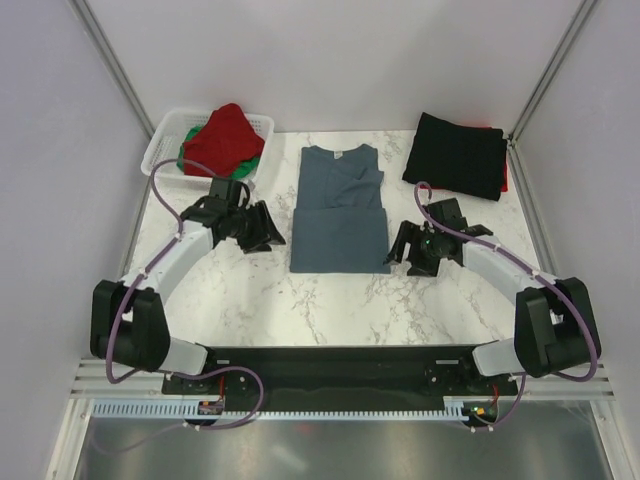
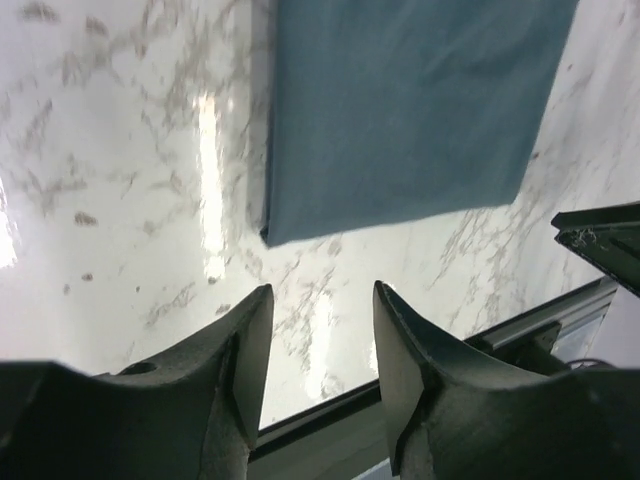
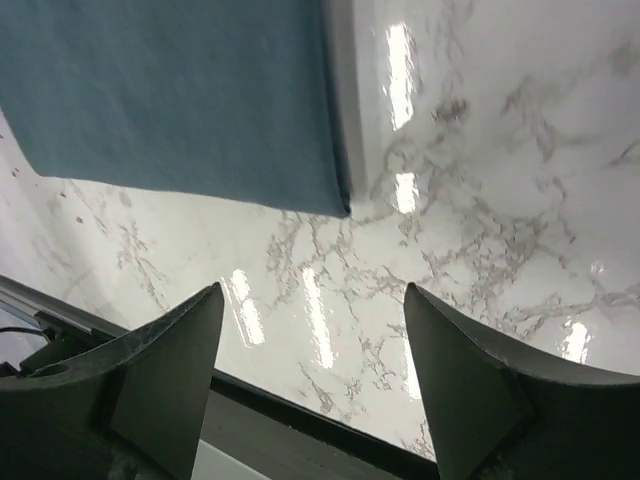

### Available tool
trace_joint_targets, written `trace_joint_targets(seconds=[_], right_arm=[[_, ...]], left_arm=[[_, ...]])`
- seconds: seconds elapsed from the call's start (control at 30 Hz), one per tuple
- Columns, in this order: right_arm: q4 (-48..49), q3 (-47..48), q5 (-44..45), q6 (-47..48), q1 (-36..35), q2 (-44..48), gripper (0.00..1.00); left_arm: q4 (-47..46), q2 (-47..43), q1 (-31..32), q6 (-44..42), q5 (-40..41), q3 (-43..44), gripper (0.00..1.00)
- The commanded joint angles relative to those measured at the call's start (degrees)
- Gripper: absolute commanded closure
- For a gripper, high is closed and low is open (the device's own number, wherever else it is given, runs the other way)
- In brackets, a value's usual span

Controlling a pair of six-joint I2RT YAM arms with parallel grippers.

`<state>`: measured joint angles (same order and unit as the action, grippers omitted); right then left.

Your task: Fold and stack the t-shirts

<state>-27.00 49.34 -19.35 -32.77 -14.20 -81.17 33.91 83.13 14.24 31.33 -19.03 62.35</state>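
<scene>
Slate t-shirt (image 1: 340, 212) lies folded between left hand (image 1: 264, 232) and right hand (image 1: 406, 250).

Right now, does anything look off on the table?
Nothing spilled or damaged. The black folded stack at the far right sits askew, with a sliver of red fabric poking out along its right side. The blue-grey tee lies flat in the middle, its folded edges uneven on the right.
</scene>
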Motion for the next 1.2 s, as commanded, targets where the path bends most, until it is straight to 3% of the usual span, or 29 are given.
trace_joint_targets(seconds=[0.0, 0.13, 0.37, 0.57, 0.8, 1.17], right_arm=[[7.39, -5.9, -4.11, -2.03, -0.39, 3.29, 0.2], [10.65, -8.82, -5.16, -1.68, -0.31, 2.6, 0.21], [18.12, -10.58, -5.95, -2.03, -0.31, -3.11, 0.26], [21.99, -11.2, -6.49, -1.5, -0.39, -8.57, 0.38], [24.36, -11.99, -6.31, -0.27, -0.31, -11.2, 0.61], [26.65, -13.57, -6.84, 0.34, -0.31, -13.4, 0.72]], left_arm=[[-9.46, -5.07, 0.35, 2.5, -3.56, -8.71, 0.46], [-15.27, -10.18, 0.61, 4.09, -5.14, -18.29, 0.42], [-23.01, -11.94, 0.88, 5.76, -5.67, -25.34, 0.4], [-28.71, -7.82, 0.79, 6.02, -5.5, -28.15, 0.4], [-37.32, -2.02, 0.88, 6.99, -6.81, -31.49, 0.4], [-46.39, 2.3, 0.97, 8.66, -8.04, -34.31, 0.42]])
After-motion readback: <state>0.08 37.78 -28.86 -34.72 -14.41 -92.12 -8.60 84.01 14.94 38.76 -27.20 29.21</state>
